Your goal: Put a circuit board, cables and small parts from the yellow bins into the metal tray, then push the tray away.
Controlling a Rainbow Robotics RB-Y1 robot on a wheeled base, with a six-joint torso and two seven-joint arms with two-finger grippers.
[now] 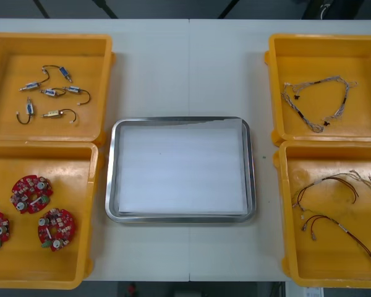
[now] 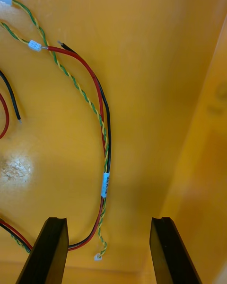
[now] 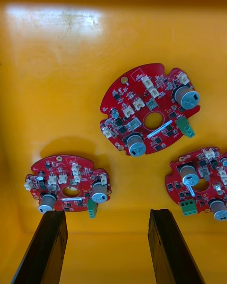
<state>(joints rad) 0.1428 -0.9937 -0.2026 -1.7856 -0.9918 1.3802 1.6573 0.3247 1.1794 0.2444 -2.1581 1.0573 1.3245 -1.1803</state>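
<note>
At the centre of the surface (image 1: 185, 68), the metal tray (image 1: 111, 179) sits white inside, nothing loaded yet. You are at the first pick.

- Bins around the tray:
  - 10 o'clock bin (image 1: 93, 55): small metal parts (image 1: 49, 93).
  - 8 o'clock bin (image 1: 68, 179): three circuit boards (image 1: 31, 193).
  - 2 o'clock bin (image 1: 315, 68): twisted blue and white cable (image 1: 292, 94).
  - 4 o'clock bin (image 1: 321, 167): red and yellow cables (image 1: 324, 185).
- Left claw (image 3: 108, 215): released, fingers wide apart, hanging over the board bin.
  - The nearest board (image 3: 71, 189) lies just past one fingertip, off the claw's centre line.
  - The second board (image 3: 149, 111) lies farther out, roughly in line with the gap.
  - A third (image 3: 201, 180) lies outside the other finger.
- Right claw (image 2: 109, 220): also released, over the bin floor.
  - One red and yellow cable (image 2: 104, 137) runs out from between the fingers, its loose end closer to one finger than the other.

Judgement: both claws are staged above their bins and neither is grasping anything.

- For the board, you would need to shift the left claw until one board's rim sits squarely between the fingers, then drop and clench on the edge. The boards are flat against the floor, so expect a thin bite.
- For the cable, centre the right claw over the strand, descend to the floor and clench. Watch that neighbouring strands do not come up with it.
</note>
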